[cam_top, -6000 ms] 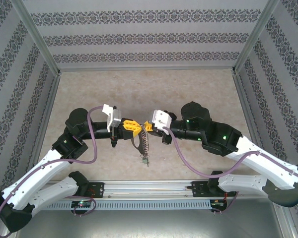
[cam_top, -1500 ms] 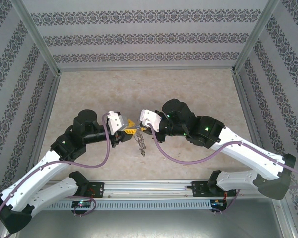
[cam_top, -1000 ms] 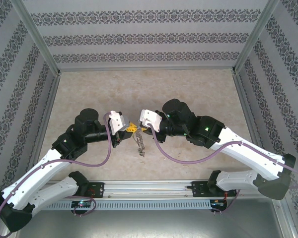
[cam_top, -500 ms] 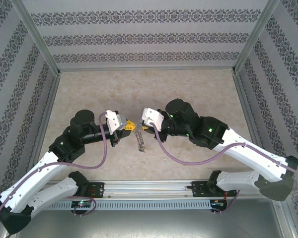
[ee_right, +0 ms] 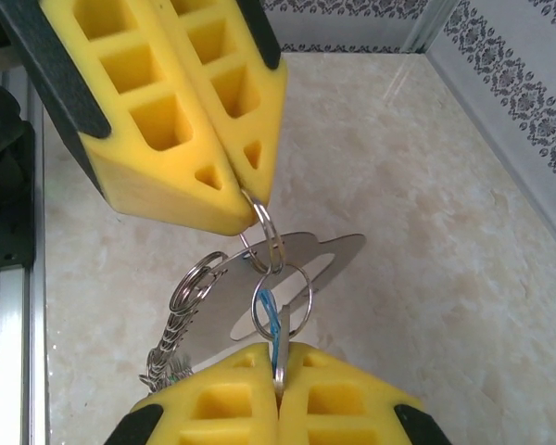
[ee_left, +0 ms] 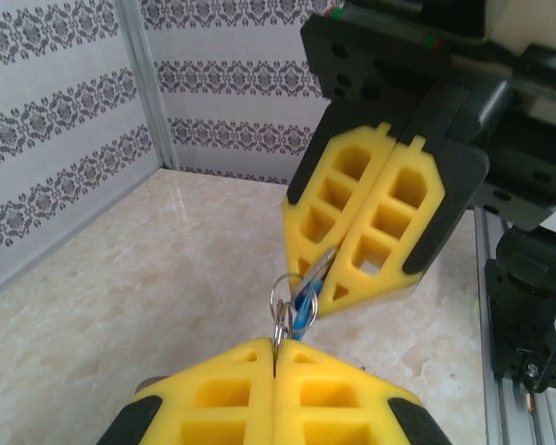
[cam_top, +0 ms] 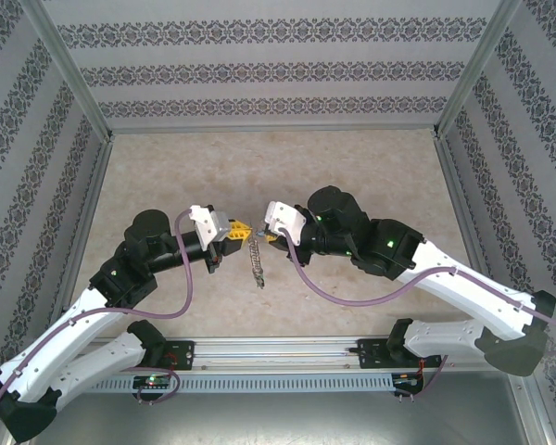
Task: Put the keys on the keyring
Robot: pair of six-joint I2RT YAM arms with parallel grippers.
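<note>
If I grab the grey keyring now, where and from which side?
Probably the keyring's bare flat end, pinched across its broad faces, coming in from opposite the dangling chain; the split ring and blue key crowd its middle.

Bright, even light falls from overhead, leaving only faint, soft shadows on the tabletop (cam_top: 352, 176) under the arms (cam_top: 83, 320). The top view is only moderately sharp. In the wrist views the tabletop shows pale glare patches, the keyring (ee_right: 322, 252) gleams almost white, and the nearest yellow fingers (ee_left: 222, 408) at the bottom edge look slightly soft.
</note>
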